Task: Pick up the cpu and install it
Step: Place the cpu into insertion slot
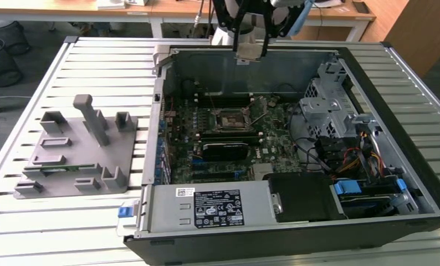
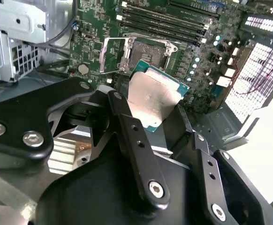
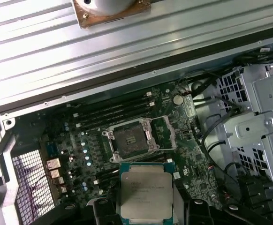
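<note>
The cpu (image 3: 146, 190), a flat square chip with a silver-grey top and thin green edge, sits between my black fingers (image 2: 127, 126), and my gripper (image 2: 150, 110) is shut on it. In the exterior view the gripper (image 1: 248, 50) hangs with the cpu (image 1: 249, 54) above the far wall of the open computer case (image 1: 157, 100). The motherboard socket (image 3: 132, 140) lies below with its metal frame swung open and its square bed bare. The same socket (image 2: 143, 54) shows past the chip (image 2: 153, 96), and it sits mid-board in the exterior view (image 1: 229, 120).
A grey plastic fixture (image 1: 80, 149) with upright blocks stands on the slatted table at the exterior view's left. Inside the case are memory slots (image 3: 113, 110), a silver drive cage (image 1: 327, 102), bundled cables (image 1: 353, 160) and the power supply (image 1: 213, 205) at the near edge.
</note>
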### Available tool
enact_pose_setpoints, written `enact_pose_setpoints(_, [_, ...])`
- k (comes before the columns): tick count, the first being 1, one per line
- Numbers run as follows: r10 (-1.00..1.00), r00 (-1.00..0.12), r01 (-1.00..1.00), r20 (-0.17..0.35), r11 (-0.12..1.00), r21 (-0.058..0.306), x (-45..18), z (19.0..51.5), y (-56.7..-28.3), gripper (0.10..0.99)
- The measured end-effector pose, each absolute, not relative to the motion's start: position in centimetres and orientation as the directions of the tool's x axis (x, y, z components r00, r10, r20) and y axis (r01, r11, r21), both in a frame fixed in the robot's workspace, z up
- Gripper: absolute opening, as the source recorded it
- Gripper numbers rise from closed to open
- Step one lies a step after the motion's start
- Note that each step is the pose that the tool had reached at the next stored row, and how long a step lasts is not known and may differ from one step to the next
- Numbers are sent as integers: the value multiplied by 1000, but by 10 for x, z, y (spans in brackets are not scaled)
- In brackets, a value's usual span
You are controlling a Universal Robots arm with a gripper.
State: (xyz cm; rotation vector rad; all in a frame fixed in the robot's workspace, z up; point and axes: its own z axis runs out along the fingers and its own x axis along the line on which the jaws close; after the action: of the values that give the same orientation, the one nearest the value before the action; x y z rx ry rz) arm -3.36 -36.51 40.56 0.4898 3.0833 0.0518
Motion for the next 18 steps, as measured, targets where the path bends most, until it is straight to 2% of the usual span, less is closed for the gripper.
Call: enact_pose_setpoints(18, [530,-848,530,-14,847,36,-34,401,-364,537])
